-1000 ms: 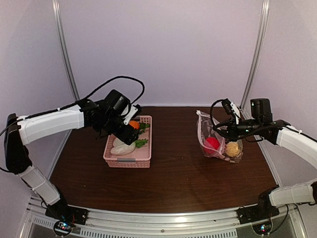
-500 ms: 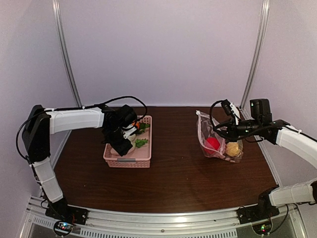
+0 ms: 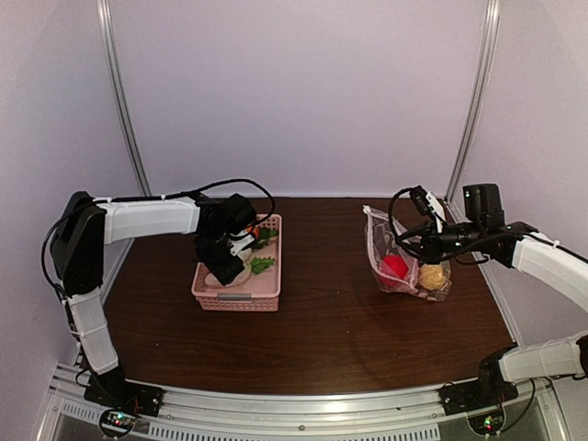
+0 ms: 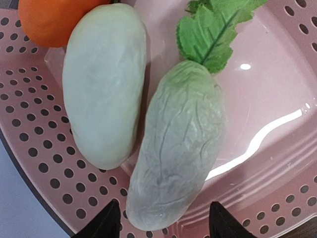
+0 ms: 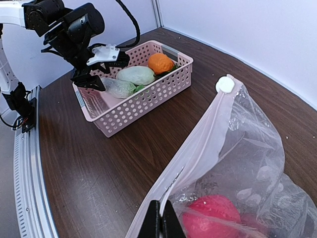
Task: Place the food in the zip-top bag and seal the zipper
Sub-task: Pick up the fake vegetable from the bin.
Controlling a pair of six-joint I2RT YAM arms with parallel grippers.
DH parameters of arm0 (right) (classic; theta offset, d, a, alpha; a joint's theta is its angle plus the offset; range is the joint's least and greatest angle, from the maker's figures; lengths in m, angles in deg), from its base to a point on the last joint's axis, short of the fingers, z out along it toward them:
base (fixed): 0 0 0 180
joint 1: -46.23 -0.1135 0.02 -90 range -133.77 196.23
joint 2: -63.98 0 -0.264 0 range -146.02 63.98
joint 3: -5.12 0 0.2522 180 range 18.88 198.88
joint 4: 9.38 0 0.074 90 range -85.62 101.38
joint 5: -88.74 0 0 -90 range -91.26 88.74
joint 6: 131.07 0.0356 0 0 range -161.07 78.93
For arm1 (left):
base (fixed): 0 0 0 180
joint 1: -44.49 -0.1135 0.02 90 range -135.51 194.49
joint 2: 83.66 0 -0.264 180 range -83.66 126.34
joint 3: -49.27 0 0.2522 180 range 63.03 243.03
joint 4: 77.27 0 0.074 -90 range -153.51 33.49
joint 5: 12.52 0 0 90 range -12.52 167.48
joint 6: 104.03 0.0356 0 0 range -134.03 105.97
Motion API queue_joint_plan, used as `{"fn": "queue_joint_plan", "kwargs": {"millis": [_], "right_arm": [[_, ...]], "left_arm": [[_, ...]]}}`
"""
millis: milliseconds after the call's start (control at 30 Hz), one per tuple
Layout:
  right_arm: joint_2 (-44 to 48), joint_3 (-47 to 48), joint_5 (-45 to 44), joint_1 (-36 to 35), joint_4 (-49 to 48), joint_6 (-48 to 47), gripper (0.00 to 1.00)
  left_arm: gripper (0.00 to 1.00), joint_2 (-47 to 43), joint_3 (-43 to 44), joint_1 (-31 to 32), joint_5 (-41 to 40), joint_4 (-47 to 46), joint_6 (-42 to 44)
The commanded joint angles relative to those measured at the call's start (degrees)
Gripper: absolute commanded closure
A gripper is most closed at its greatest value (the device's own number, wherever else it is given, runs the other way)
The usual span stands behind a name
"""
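Note:
The pink basket (image 3: 237,300) holds an orange piece (image 4: 52,20), a whitish piece (image 4: 104,84) and a pale green wrinkled vegetable (image 4: 181,148) with a green leaf (image 4: 213,29). My left gripper (image 4: 163,225) is open low over the basket, one fingertip either side of the green vegetable's lower end, not closed on it. The clear zip-top bag (image 3: 381,243) stands at the right with a red piece (image 5: 210,218) and a yellow piece (image 3: 431,274) inside. My right gripper (image 5: 161,220) is shut on the zipper strip (image 5: 198,153) at the bag's mouth edge.
A white slider (image 5: 225,84) sits at the far end of the zipper strip. Brown tabletop (image 3: 322,331) lies between basket and bag. Pale walls and metal posts close in the back and sides. The left arm's cable loops above the basket.
My left gripper has dropped from above the middle of the basket down into the basket over the green vegetable. The right arm and bag have not moved.

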Motion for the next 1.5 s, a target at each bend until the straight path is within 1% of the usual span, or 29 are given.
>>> {"fn": "queue_joint_plan", "kwargs": {"millis": [0, 233, 333, 533, 667, 833, 900, 1033, 1167, 1267, 1367, 1467], "right_arm": [[0.3, 0.8, -1.2, 0.4, 0.6, -0.7, 1.0], [0.5, 0.8, -1.3, 0.4, 0.8, -1.0, 1.0], [0.5, 0.8, -1.4, 0.4, 0.9, -1.1, 1.0], [0.6, 0.7, -1.6, 0.4, 1.0, -1.5, 1.0], [0.5, 0.8, -1.8, 0.4, 1.1, -1.8, 1.0], [0.5, 0.8, -1.9, 0.4, 1.2, -1.8, 1.0], [0.4, 0.9, -2.0, 0.4, 1.2, -1.9, 1.0], [0.2, 0.9, -2.1, 0.4, 1.2, -2.0, 1.0], [0.2, 0.9, -2.1, 0.4, 1.3, -2.0, 1.0], [0.3, 0.9, -2.4, 0.4, 1.3, -2.0, 1.0], [0.5, 0.9, -2.7, 0.4, 1.3, -2.0, 1.0], [0.6, 1.0, -2.9, 0.4, 1.2, -1.8, 1.0]], "left_arm": [[0.39, 1.6, 1.0, -1.4, -0.4, 0.4, 1.8], [0.44, 4.1, 0.5, -1.4, 0.8, -0.3, 2.6], [0.46, 4.5, -0.3, -1.4, 0.0, -1.9, 2.4], [0.57, 3.8, -0.2, -1.4, 0.3, -2.3, 2.4], [0.59, 2.1, 0.5, -1.4, 0.7, -2.0, 2.3], [0.6, -0.1, 3.8, -0.9, 2.9, 2.3, 0.6], [0.6, -0.8, 5.5, 0.3, 2.8, 5.1, 0.2], [0.6, -2.9, 9.6, 2.9, 4.6, 7.4, -1.1], [0.61, -4.4, 14.8, 6.3, 8.7, 7.3, -3.1], [0.63, -4.8, 18.8, 8.9, 14.1, 5.4, -4.6], [0.64, -5.2, 20.6, 11.7, 23.5, -0.2, -6.3], [0.63, -5.0, 20.2, 14.0, 31.9, -7.0, -9.5]]}}
